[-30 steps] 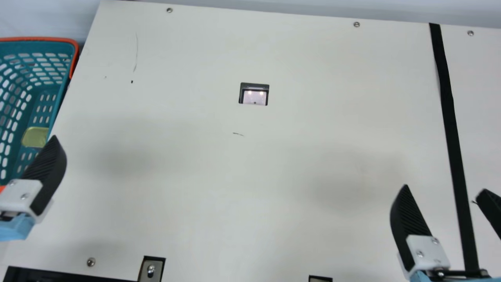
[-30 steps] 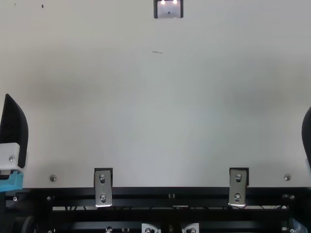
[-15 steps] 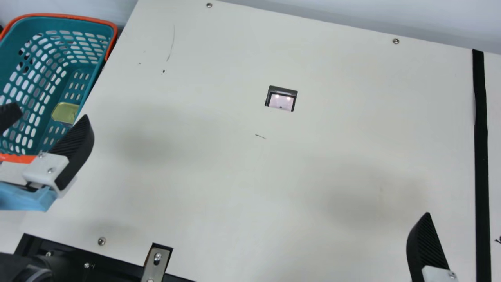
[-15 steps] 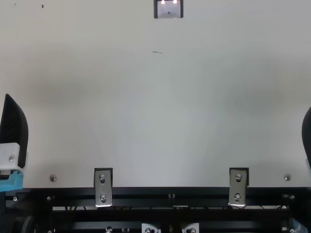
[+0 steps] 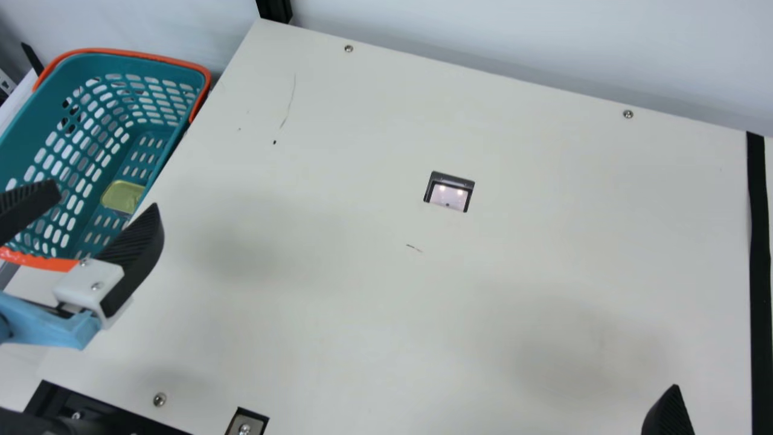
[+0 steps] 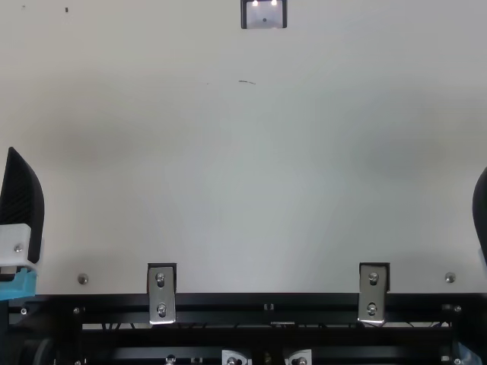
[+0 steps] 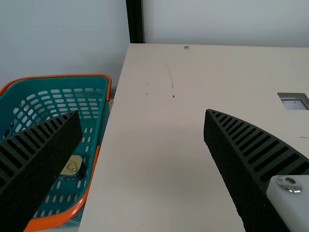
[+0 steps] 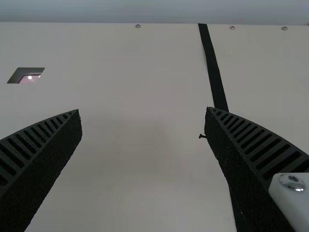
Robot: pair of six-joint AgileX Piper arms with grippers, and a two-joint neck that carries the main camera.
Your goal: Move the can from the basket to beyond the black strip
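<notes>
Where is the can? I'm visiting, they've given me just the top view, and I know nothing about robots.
Observer: The can sits inside the teal basket, as the main view shows.
Operator: So has the left gripper grabbed anything yet?
Observer: No, its two fingers stand wide apart with nothing held between them.
Operator: And that black strip it has to pass, where's that?
Observer: In the main view it runs along the right part of the table, at the opposite side from the basket.
</notes>
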